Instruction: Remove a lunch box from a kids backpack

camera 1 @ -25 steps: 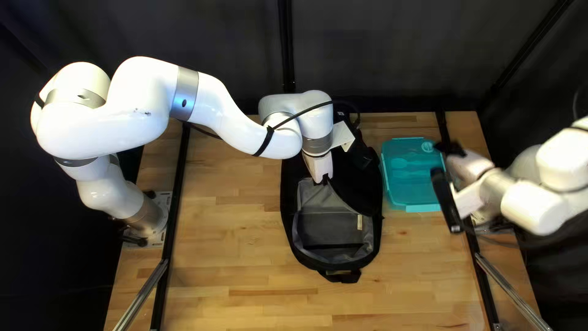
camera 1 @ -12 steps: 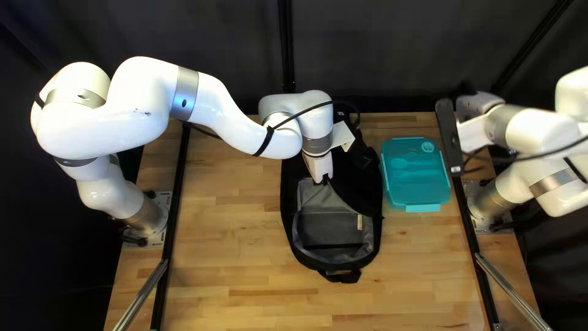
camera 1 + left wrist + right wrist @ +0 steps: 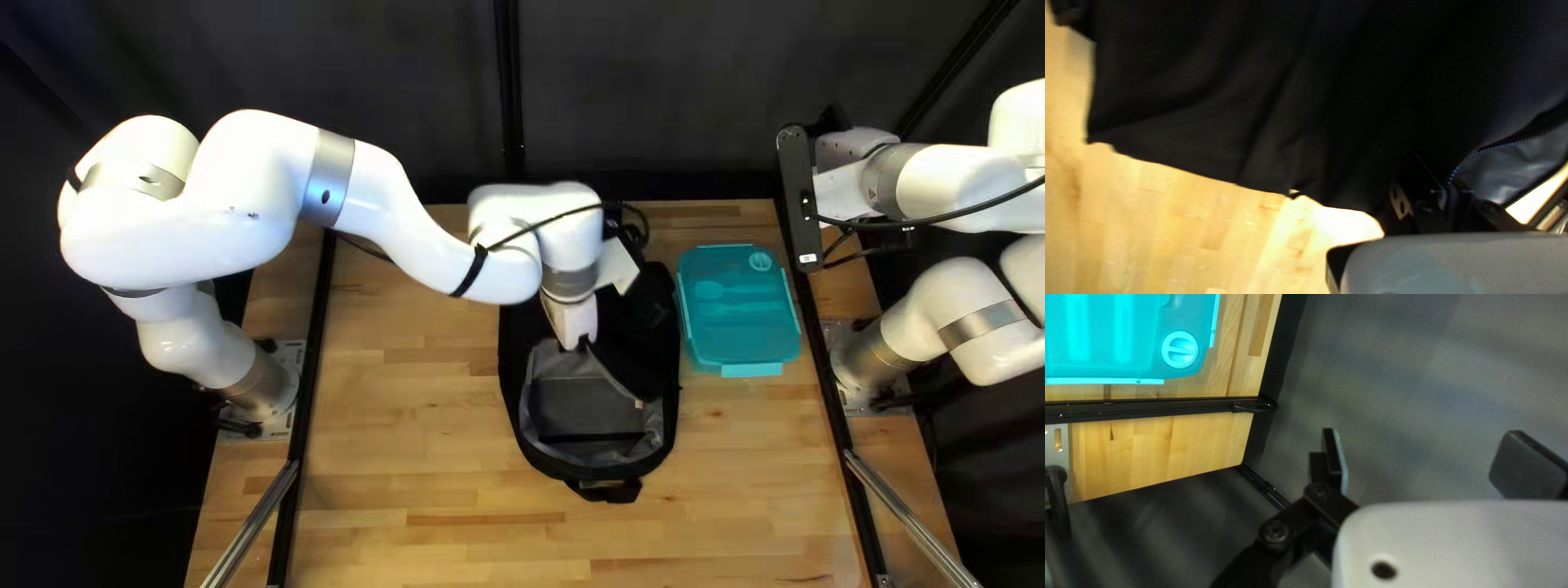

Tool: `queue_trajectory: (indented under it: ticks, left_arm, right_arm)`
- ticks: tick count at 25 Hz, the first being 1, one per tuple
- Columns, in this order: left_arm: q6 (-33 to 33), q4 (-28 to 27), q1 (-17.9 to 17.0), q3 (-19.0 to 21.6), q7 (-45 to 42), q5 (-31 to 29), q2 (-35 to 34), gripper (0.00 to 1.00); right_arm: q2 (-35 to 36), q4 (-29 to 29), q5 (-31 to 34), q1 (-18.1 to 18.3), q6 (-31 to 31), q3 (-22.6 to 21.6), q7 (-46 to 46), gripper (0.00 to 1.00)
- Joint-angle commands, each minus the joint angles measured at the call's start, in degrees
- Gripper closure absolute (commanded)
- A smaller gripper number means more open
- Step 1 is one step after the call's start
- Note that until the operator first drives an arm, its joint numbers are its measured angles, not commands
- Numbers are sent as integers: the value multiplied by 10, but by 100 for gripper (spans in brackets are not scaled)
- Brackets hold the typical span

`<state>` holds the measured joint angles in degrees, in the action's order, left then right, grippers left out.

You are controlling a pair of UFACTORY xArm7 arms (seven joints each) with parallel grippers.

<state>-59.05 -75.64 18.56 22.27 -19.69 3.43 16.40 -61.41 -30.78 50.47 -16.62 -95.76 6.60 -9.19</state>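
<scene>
The left arm (image 3: 414, 229) is reaching over the backpack (image 3: 671, 354), with the left claw (image 3: 584, 343) pointing down at the upper end of its opening. In its wrist view, the left claw (image 3: 1449, 198) is clamping on the backpack's black cloth; the fingers are standing close together with the zippered edge pinched between them. A zipper (image 3: 1508, 144) is running away from the fingertips, and black fabric is spreading out ahead of the claw and to one side of it. The backpack is lying open on the worktop (image 3: 414, 436), its grey lining (image 3: 588, 405) showing just beside the left claw, toward the near edge.

The lunch box (image 3: 738, 308) is resting outside the backpack, flat on the worktop, between the two claws and on the side of the backpack away from the left arm's base. The right claw (image 3: 831, 122) is hanging beyond the lunch box, toward the far edge. In its wrist view, the right claw's fingers are standing wide apart, holding nothing, with the dark curtain (image 3: 1415, 392) filling the gap. The teal box is lying well to one side of that claw, past a black rail (image 3: 1154, 408); a round knob (image 3: 1179, 349) is showing on its lid.
</scene>
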Motion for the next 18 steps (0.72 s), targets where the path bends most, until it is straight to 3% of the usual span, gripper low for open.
queue_trajectory:
  ticks: [1, 9, 18]
  left_arm:
    - [-16, -32, -25, 13, -26, 1, 27, 0]
    - [-44, -37, -39, 27, -37, 9, 12, 0]
    - [-143, 0, -31, 29, -38, 13, -116, 0]
  right_arm:
    - [0, 0, 0, 0, 0, 0, 0, 0]
    - [0, 0, 0, 0, 0, 0, 0, 0]
    - [0, 0, 0, 0, 0, 0, 0, 0]
